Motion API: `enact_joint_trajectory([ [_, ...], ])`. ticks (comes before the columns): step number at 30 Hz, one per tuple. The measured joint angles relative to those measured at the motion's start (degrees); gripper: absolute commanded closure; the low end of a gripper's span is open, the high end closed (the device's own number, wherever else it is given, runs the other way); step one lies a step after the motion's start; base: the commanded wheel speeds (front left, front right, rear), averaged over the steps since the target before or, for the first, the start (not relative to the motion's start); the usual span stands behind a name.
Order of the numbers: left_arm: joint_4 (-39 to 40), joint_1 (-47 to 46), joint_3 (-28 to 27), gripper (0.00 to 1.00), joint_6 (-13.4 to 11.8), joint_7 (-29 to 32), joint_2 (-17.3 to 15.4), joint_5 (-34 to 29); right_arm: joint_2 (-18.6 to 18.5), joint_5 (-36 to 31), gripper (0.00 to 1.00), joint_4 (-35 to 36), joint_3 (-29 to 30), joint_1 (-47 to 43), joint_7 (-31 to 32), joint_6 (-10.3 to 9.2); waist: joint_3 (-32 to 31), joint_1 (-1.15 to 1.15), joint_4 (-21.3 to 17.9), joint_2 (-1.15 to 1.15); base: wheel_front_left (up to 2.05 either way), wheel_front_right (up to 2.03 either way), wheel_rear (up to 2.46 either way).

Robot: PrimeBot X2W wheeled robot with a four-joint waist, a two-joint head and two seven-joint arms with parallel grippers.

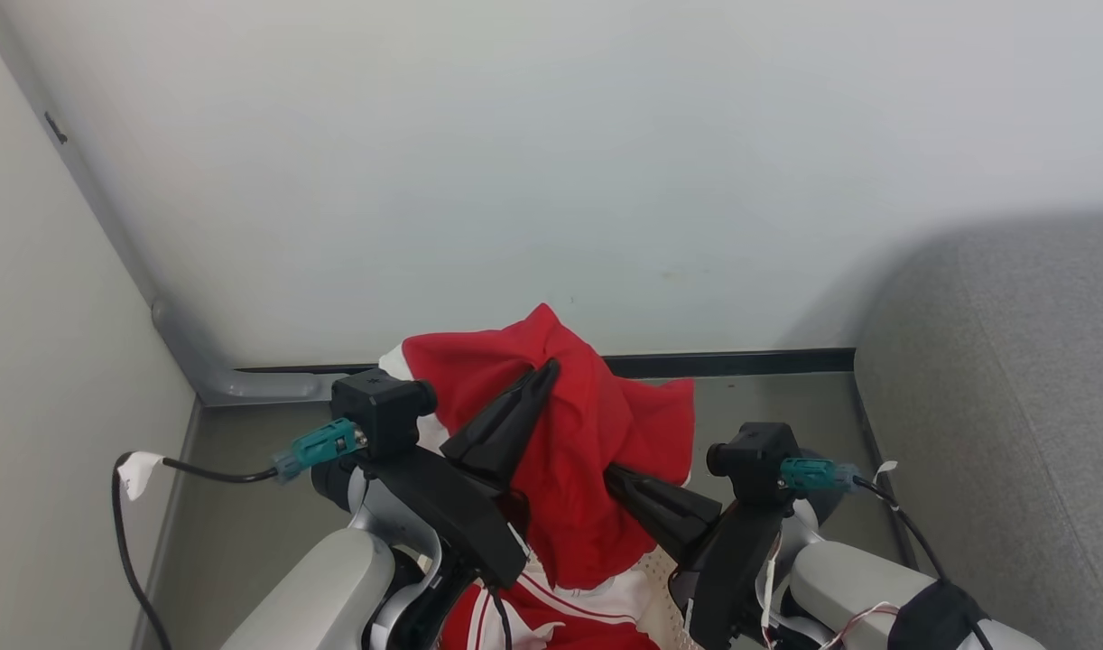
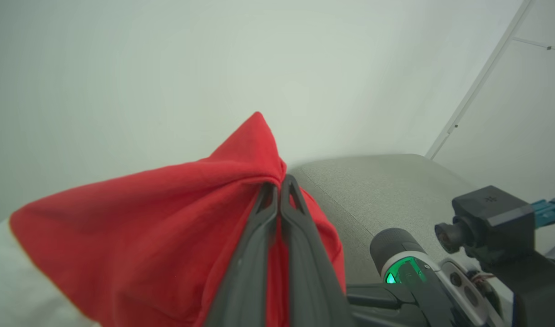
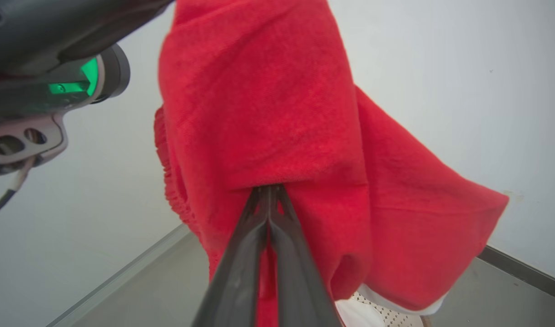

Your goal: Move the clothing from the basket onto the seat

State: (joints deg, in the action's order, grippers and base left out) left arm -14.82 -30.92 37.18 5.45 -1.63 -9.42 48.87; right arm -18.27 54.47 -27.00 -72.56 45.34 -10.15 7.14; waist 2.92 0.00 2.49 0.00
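A red garment of the clothing (image 1: 597, 451) hangs lifted above the basket (image 1: 662, 591), held by both grippers. My left gripper (image 1: 544, 372) is shut on its upper fold, seen close in the left wrist view (image 2: 279, 181). Lower and to the right, my right gripper (image 1: 616, 477) is shut on the same fabric (image 3: 277, 113), its fingertips (image 3: 268, 190) buried in the cloth. More red clothing with white stripes (image 1: 560, 618) lies in the cream perforated basket (image 3: 386, 313) below. The grey seat (image 1: 1012, 406) stands to the right, also in the left wrist view (image 2: 386, 190).
A pale wall (image 1: 551, 181) with a dark baseboard (image 1: 741, 363) runs close behind. A side panel (image 1: 46, 361) and a grey corner pipe (image 1: 199, 370) close in the left. Grey floor (image 1: 245, 506) lies around the basket. A black cable (image 1: 123, 533) trails at the lower left.
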Motion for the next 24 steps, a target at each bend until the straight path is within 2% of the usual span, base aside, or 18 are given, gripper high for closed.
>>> enact_joint_trajectory([
  [6,-0.4,1.0,-0.8,1.0,-0.5,-0.5,-0.8,0.2,-2.0,1.2,1.0,1.6,0.4,-2.8,-2.4,0.0,-0.1,0.0,-1.7,0.0,0.0,0.0,0.0],
  [19,0.5,2.3,-1.4,1.0,-1.4,-1.0,-1.5,0.4,-6.2,3.4,1.0,6.0,7.1,-7.5,-4.1,-0.12,0.0,0.0,-5.3,0.0,0.0,0.0,0.0],
  [20,0.6,2.3,-1.3,1.0,-1.4,-1.0,-1.5,0.4,-6.4,3.5,0.88,6.4,7.6,-7.6,-4.1,-0.35,0.0,0.0,-5.6,-0.01,0.0,0.0,0.0],
  [21,0.8,2.3,-1.3,1.0,-1.4,-1.0,-1.5,0.4,-6.6,3.5,0.56,6.9,8.2,-7.9,-4.1,-0.56,0.1,0.0,-5.8,-0.01,0.0,0.0,0.0],
  [22,0.9,2.3,-1.2,1.0,-1.4,-1.0,-1.3,0.4,-6.9,3.5,0.0,7.3,8.9,-8.3,-4.1,-0.66,0.2,0.0,-5.9,-0.01,0.0,0.0,0.0],
  [24,0.9,2.3,-1.1,1.0,-1.4,-1.0,-1.2,0.4,-7.7,3.6,0.0,8.2,9.9,-9.4,-4.1,-1.18,0.3,0.0,-6.1,-0.01,0.0,0.0,0.0],
])
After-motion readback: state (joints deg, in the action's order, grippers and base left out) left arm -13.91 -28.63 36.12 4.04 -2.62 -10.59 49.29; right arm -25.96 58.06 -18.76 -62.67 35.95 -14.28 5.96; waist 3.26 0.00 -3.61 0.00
